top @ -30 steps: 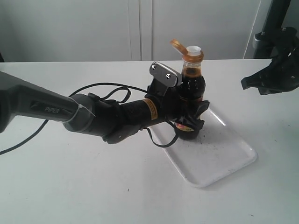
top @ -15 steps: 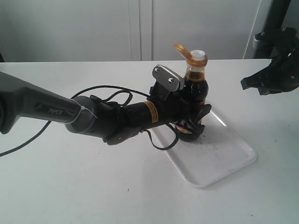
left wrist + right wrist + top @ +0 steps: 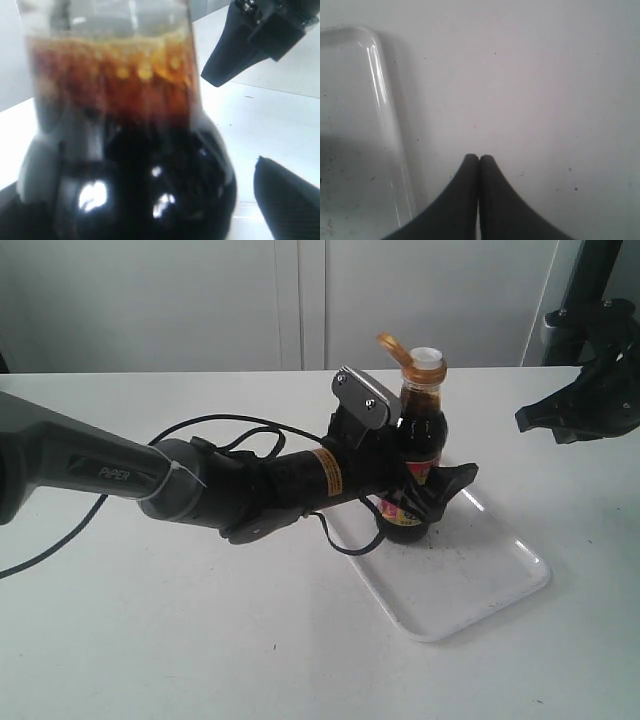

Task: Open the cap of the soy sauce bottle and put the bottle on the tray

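Observation:
The soy sauce bottle (image 3: 418,445) stands upright on the back-left part of the white tray (image 3: 495,585). Its gold cap (image 3: 391,345) is flipped back off the white spout (image 3: 425,359). My left gripper (image 3: 425,504) is open around the bottle's lower body, with one finger (image 3: 455,485) spread clear of the glass. In the left wrist view the dark bottle (image 3: 125,150) fills the picture and a finger (image 3: 287,200) stands apart from it. My right gripper (image 3: 572,416) hangs shut and holding nothing at the far right, its fingertips (image 3: 479,160) together above bare table next to the tray rim (image 3: 380,95).
The left arm and its black cable (image 3: 230,430) stretch across the white table from the left. The right arm's dark column (image 3: 595,300) stands at the back right. A pale wall runs behind the table.
The left gripper's fingers have spread away from the bottle, which shifted slightly right and now stands free on the tray. The right gripper has not moved.

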`<state>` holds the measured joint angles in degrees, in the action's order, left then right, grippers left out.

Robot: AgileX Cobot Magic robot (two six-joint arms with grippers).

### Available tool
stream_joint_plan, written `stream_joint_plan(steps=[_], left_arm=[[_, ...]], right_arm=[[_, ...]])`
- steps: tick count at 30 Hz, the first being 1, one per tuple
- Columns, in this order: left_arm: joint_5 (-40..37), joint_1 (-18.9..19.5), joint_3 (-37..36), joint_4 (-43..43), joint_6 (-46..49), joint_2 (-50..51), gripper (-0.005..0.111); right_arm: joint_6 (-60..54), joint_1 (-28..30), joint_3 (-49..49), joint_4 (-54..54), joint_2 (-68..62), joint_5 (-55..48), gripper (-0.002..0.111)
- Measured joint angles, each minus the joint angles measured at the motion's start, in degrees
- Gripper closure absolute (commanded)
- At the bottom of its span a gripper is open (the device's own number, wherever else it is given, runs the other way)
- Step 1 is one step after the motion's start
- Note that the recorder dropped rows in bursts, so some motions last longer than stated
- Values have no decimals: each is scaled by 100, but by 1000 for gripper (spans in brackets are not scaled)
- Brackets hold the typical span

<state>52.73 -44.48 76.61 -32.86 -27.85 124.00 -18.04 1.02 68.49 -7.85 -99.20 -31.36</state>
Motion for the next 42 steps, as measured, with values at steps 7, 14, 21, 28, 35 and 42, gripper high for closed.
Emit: stream_joint_plan(steps=[7, 14, 21, 28, 35, 42], left_arm=[[-285, 0, 0, -11, 0, -233, 2], [-327, 0, 0, -11, 0, -655, 2], [-690, 0, 0, -34, 0, -982, 2], [-1061, 0, 0, -131, 0, -1375, 2], [-1105, 0, 0, -141, 0, -1715, 2], [-1289, 0, 0, -156, 0, -2015, 11]], right_arm=[[0, 0, 0, 0, 0, 0, 108], [0, 0, 0, 0, 0, 0, 108], [0, 0, 0, -11, 0, 0, 108], [0, 0, 0, -11, 0, 0, 108], [0, 0, 0, -22, 0, 0, 108], [0, 0, 0, -46, 0, 0, 108]])
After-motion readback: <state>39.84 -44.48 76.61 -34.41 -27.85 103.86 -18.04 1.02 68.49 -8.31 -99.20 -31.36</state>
